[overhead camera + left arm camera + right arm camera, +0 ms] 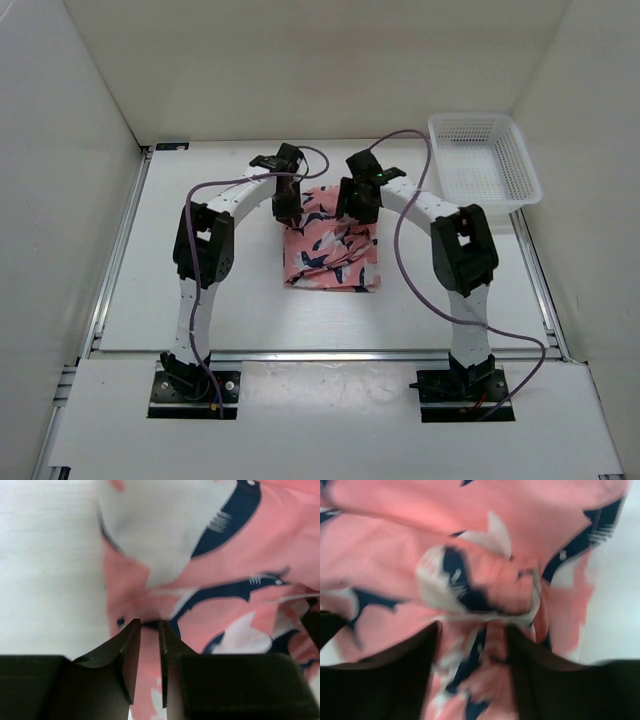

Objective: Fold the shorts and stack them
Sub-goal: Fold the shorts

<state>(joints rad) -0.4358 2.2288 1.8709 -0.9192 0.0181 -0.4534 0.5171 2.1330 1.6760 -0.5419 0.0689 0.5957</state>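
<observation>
Coral-pink shark-print fabric shorts (330, 250) look soft and floppy, so grab the far corners. Left gripper (149, 625) hovers over an edge; right gripper (473, 630) straddles bunched cloth, grip unclear.

The table (190, 290) is free left of the shorts (330, 255) and in front of them; the white mesh basket (485, 160) blocks the far right corner.
</observation>
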